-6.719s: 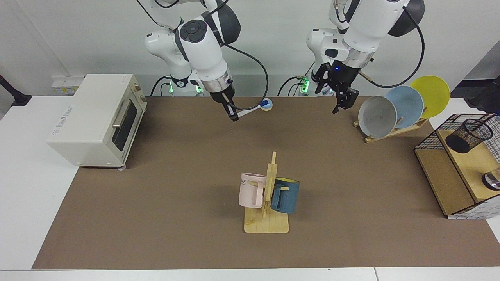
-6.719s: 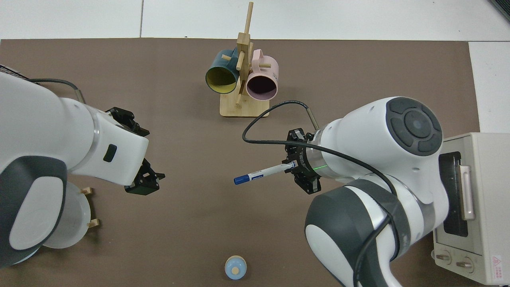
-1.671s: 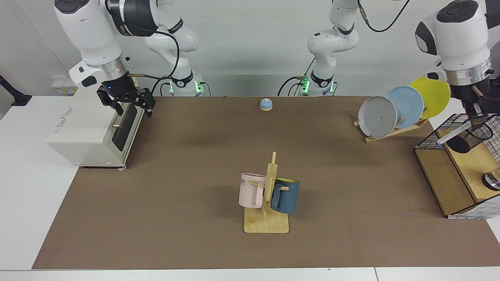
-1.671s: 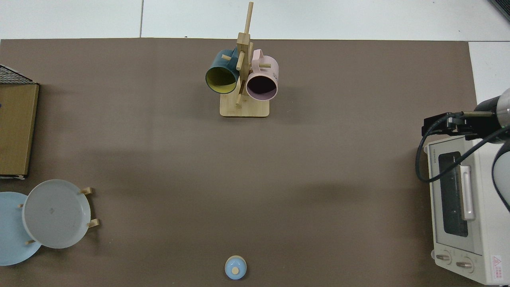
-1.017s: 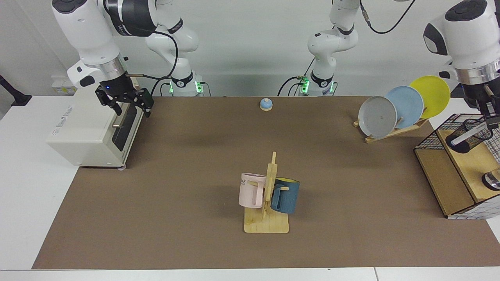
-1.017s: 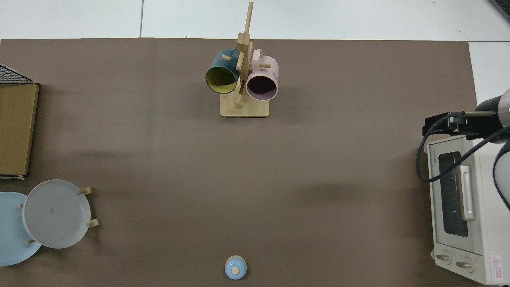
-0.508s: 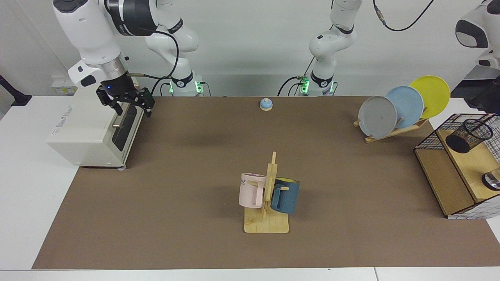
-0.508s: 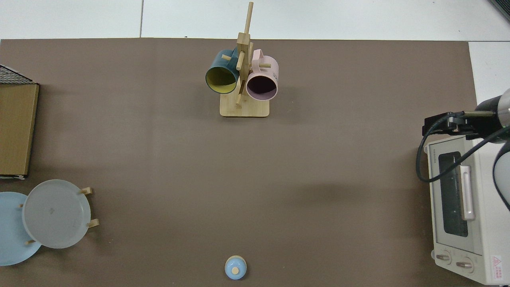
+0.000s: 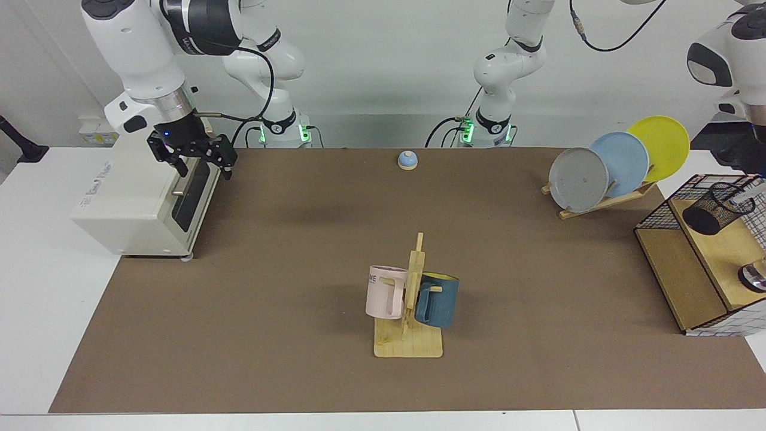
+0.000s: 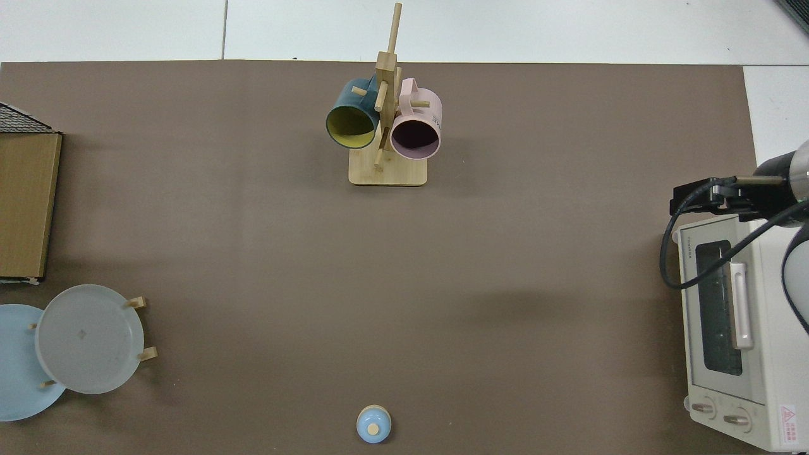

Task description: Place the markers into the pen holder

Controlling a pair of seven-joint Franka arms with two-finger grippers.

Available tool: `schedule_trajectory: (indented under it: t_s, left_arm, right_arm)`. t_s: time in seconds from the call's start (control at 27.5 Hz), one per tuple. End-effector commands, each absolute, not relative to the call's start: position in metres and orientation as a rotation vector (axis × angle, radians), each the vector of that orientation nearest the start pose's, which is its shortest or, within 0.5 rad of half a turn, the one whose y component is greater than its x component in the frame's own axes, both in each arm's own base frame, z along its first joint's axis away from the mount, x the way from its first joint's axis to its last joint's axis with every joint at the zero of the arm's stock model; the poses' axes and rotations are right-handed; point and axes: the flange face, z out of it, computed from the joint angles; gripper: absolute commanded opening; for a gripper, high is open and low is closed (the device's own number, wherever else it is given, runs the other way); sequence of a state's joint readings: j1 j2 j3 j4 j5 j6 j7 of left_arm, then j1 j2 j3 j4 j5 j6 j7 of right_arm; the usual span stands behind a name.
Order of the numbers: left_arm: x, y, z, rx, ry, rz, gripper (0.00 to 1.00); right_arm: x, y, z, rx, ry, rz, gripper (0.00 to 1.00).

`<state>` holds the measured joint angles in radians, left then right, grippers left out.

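Now the slim white-barrelled marker (image 9: pixel 747 193) sits in the small black wire-mesh pen holder (image 9: pixel 718 206), its pale end poking into the mouth. The holder leans inside the large black wire-grid basket (image 9: pixel 658 208) at the tabletop's (image 9: pixel 299 251) edge. The left tool (image 9: pixel 748 166) hangs just above it, its state impossible to tell, while the right tool (image 9: pixel 203 169) waits spread and empty beside the white toaster oven (image 9: pixel 137 191).

We are seeing the mug rack (image 9: pixel 409 311) sitting at centre, the toaster (image 9: pixel 143 188) at ten o'clock, the plates (image 9: pixel 616 164) at two, the holder (image 9: pixel 718 208) at three.
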<state>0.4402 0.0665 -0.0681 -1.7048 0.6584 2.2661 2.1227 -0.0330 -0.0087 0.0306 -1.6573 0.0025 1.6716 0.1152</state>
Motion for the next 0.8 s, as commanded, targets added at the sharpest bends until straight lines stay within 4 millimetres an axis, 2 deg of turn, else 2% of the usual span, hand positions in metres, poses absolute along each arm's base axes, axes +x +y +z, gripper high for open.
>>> schedule_trajectory:
  t_s: [0.0, 0.11, 0.15, 0.18, 0.22, 0.25, 0.44, 0.62, 0.76]
  left_arm:
    - [0.565, 0.245, 0.585, -1.243, 2.116, 0.552, 0.0]
    - [0.563, 0.247, 0.582, -1.255, 2.128, 0.566, 0.0]
    - [0.563, 0.245, 0.581, -1.262, 2.132, 0.564, 0.13]
    - [0.564, 0.244, 0.581, -1.269, 2.136, 0.564, 0.55]
    - [0.563, 0.245, 0.581, -1.278, 2.137, 0.565, 0.92]
    - [0.565, 0.245, 0.584, -1.298, 2.121, 0.552, 1.0]
    - [0.564, 0.247, 0.602, -1.309, 2.09, 0.523, 1.0]
    - [0.568, 0.227, 0.629, -1.348, 2.079, 0.481, 1.0]
    - [0.566, 0.206, 0.652, -1.522, 2.006, 0.296, 1.0]
  right_arm:
    - [0.561, 0.0, 0.6, -3.129, 0.207, -0.05, 1.0]
    - [0.561, -0.001, 0.6, -3.129, 0.21, -0.05, 1.0]
    - [0.561, -0.001, 0.6, -3.129, 0.21, -0.05, 1.0]
    - [0.561, -0.001, 0.6, -3.129, 0.21, -0.05, 1.0]
    - [0.561, -0.001, 0.6, -3.129, 0.21, -0.05, 1.0]
    - [0.561, -0.001, 0.6, -3.129, 0.21, -0.05, 1.0]
    - [0.561, -0.001, 0.599, -3.129, 0.21, -0.048, 1.0]
    - [0.561, -0.001, 0.599, -3.129, 0.21, -0.05, 1.0]
    - [0.561, -0.002, 0.599, -3.129, 0.212, -0.05, 1.0]
